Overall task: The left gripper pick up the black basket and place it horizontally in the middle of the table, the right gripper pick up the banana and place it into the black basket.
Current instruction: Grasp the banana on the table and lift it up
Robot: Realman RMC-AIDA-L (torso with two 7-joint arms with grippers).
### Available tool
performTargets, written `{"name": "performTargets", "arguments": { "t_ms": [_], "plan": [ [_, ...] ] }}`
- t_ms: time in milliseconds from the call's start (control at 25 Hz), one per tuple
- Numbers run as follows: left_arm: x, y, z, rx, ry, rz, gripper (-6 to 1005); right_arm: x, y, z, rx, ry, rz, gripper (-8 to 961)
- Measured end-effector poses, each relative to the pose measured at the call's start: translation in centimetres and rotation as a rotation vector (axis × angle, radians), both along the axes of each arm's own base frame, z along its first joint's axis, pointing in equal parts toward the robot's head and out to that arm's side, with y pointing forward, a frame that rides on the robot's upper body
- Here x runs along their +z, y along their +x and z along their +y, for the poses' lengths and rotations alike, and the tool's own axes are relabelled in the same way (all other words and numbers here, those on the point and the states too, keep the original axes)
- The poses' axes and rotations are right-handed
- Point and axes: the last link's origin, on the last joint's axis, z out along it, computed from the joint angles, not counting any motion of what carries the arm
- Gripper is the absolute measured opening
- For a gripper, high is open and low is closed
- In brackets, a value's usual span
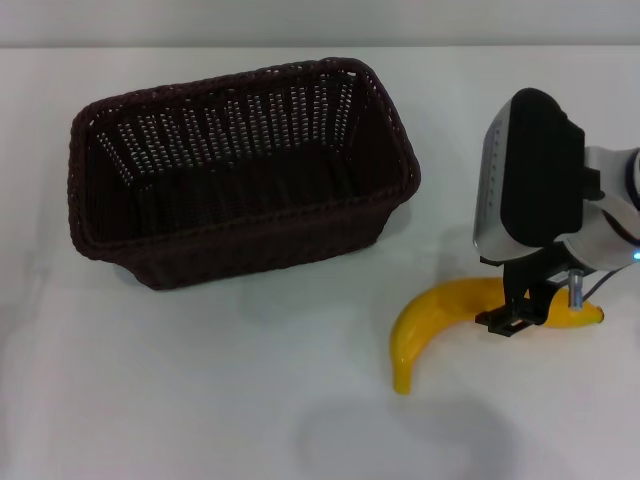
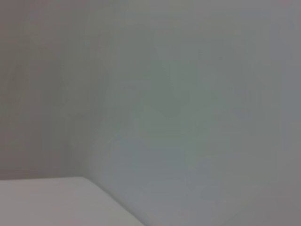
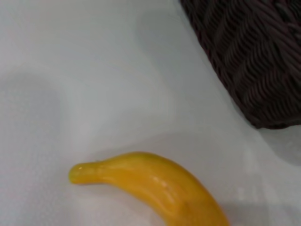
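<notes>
The black basket (image 1: 250, 218) stands upright and empty on the white table (image 1: 200, 390), left of centre, with its long side running across the view. The banana (image 1: 432, 322) lies on the table to the right of the basket and nearer to me. My right gripper (image 1: 525, 305) is down at the banana's right-hand part, its silver and black housing above it. The right wrist view shows the banana (image 3: 155, 183) close below and a corner of the basket (image 3: 254, 56) beyond it. My left gripper is out of view.
The left wrist view shows only a pale blank surface and a white edge (image 2: 47, 202). The table's far edge (image 1: 300, 45) runs behind the basket. Bare tabletop lies in front of the basket and the banana.
</notes>
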Motion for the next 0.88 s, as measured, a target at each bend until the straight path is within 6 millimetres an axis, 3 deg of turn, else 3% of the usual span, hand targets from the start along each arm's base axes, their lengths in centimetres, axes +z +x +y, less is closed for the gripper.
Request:
{"name": "performTargets", "arguments": {
  "t_ms": [360,800,880],
  "plan": [
    [0.15,0.03,0.15,-0.003,0.003,0.003,882,-0.77,0.44,0.42,-0.008,-0.014,-0.029,731],
    [0.34,0.00,0.19,-0.005,0.008,0.006,882,-0.75,0.37,0.49,-0.008,-0.018,-0.037,479],
    [0.38,0.00,0.21,-0.005,0.010,0.007,882,-0.63,0.30,0.56,-0.008,-0.013,-0.033,482]
  ]
}}
